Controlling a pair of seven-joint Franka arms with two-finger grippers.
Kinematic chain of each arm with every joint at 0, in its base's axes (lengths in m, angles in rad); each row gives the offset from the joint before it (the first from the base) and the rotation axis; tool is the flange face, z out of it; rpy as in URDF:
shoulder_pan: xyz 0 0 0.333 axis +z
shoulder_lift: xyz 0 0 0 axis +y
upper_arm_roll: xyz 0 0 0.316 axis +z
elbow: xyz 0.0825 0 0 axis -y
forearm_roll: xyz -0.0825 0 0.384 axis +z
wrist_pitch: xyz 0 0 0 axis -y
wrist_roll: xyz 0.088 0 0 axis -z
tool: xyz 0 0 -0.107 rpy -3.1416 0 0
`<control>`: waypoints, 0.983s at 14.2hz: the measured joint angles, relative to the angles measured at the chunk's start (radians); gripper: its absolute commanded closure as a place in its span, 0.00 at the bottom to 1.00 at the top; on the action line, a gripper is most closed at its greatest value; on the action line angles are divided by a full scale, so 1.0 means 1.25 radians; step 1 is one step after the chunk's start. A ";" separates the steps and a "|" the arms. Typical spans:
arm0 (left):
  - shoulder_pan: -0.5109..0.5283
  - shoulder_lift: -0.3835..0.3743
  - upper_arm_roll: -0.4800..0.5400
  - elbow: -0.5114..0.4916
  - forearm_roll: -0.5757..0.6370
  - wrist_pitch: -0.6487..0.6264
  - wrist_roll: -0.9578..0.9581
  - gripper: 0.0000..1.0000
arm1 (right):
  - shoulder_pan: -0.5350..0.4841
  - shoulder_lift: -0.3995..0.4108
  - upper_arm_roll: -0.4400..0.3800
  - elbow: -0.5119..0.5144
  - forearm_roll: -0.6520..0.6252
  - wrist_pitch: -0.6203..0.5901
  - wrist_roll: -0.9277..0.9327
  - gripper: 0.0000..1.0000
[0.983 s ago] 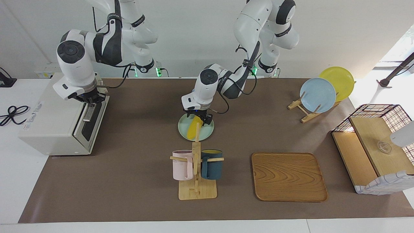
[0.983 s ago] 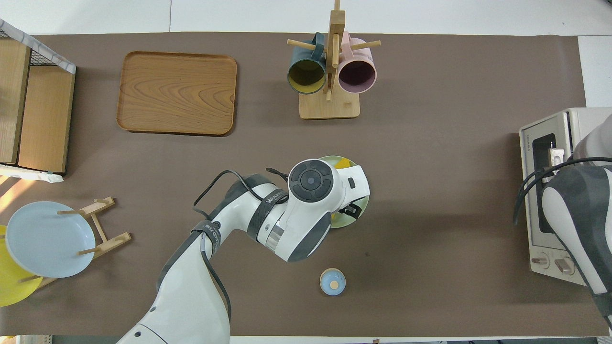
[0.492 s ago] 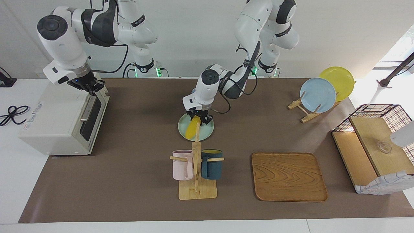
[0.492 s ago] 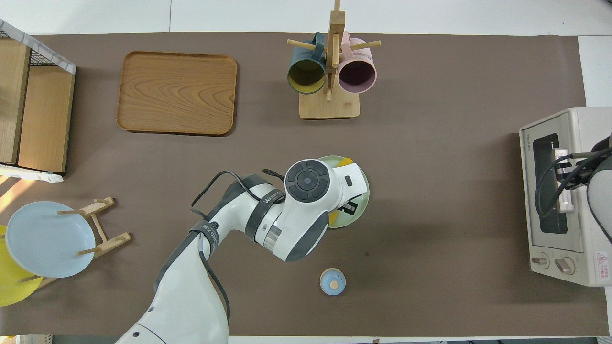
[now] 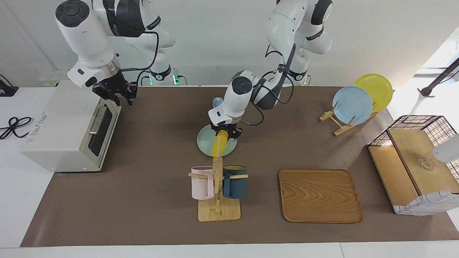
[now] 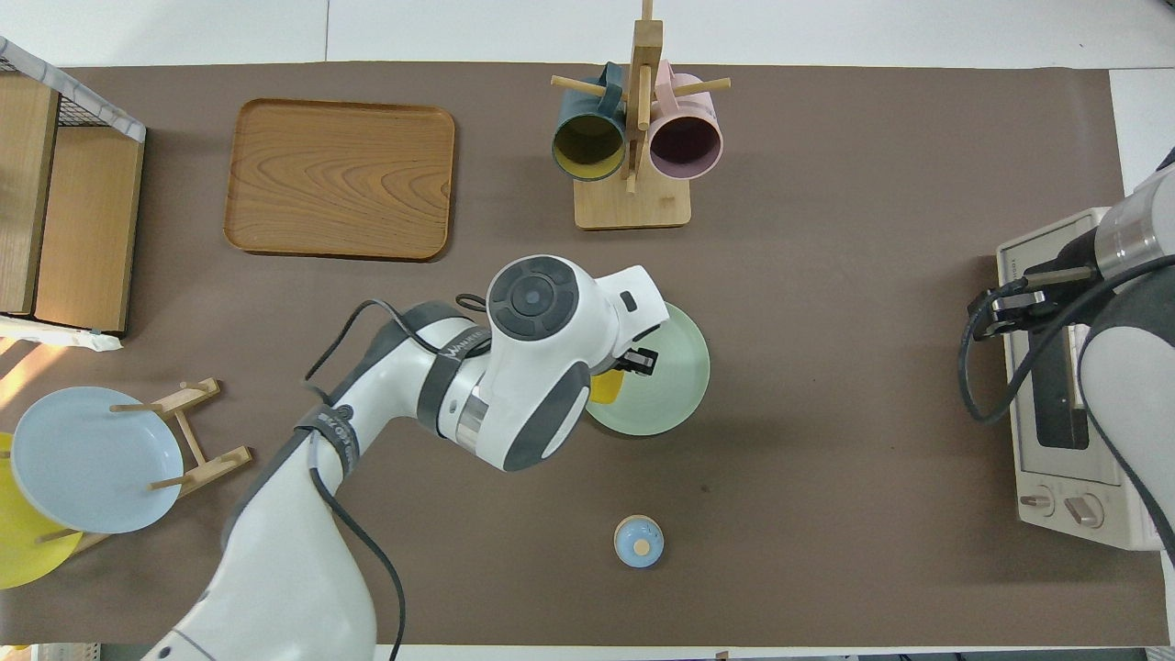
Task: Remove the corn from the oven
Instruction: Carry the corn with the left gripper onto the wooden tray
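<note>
Mostly hidden from above by the left arm's white wrist, the corn [image 5: 218,146] shows fully only in the facing view: a smooth yellow cob held level over the round pale green plate [image 5: 204,145], its middle pinched by the left gripper [image 5: 226,133]. Over at the right arm's end of the desk [image 5: 143,200], the right gripper [image 5: 115,92] hovers with fingers spread above the boxy off-white oven [image 5: 61,129], whose dark glass door is shut
</note>
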State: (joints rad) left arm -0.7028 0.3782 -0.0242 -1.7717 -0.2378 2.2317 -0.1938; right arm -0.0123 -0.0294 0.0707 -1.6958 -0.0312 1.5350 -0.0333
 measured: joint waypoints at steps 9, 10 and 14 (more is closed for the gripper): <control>0.342 -0.108 0.013 0.021 0.076 -0.129 0.064 1.00 | -0.001 0.053 -0.001 0.083 0.006 -0.032 0.000 0.00; 0.378 -0.105 0.013 0.023 0.086 -0.131 0.089 1.00 | -0.001 0.053 -0.001 0.085 0.006 -0.032 0.000 0.00; 0.474 -0.044 0.012 0.074 0.091 -0.131 0.162 1.00 | -0.001 0.053 -0.001 0.092 0.006 -0.032 0.000 0.00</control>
State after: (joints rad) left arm -0.1101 0.3227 -0.0088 -1.6790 -0.1240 2.0685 0.0085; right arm -0.0132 0.0368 0.0696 -1.5802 -0.0231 1.4943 -0.0333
